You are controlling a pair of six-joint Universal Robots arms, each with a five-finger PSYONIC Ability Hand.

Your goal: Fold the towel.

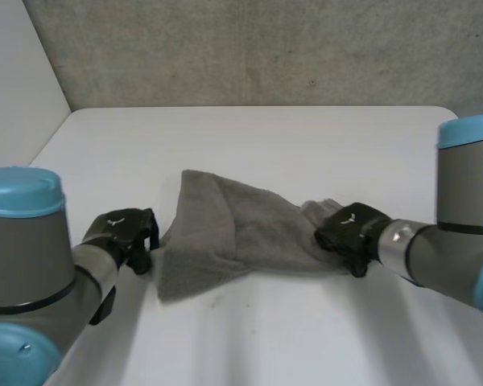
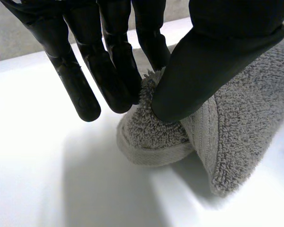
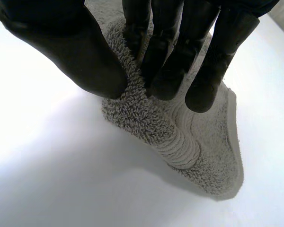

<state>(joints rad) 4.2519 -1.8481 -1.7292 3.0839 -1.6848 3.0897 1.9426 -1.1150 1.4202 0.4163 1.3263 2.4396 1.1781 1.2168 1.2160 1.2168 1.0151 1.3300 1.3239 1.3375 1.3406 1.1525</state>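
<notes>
The left hand [image 1: 127,232] pinches a bunched corner of the grey towel [image 1: 225,229] between its thumb and fingers [image 2: 109,75]. The right hand [image 1: 348,228] nips a raised ridge of terry at the opposite end in the same way, thumb against fingers [image 3: 168,71]. The towel lies rumpled between the two hands, toward the near side of the white surface [image 1: 266,141], partly doubled over and narrowing toward the right hand.

The step in hand looks like securing both ends before spreading or folding. To do it well, each pinch should probably catch only the edge layer, not a thick wad. The right hand seems to sit on a fold rather than a true corner, so it may slip or drag extra layers. Lifting both ends evenly and drawing them apart would likely flatten the cloth. A grey concrete wall [image 1: 266,48] stands behind the surface.
</notes>
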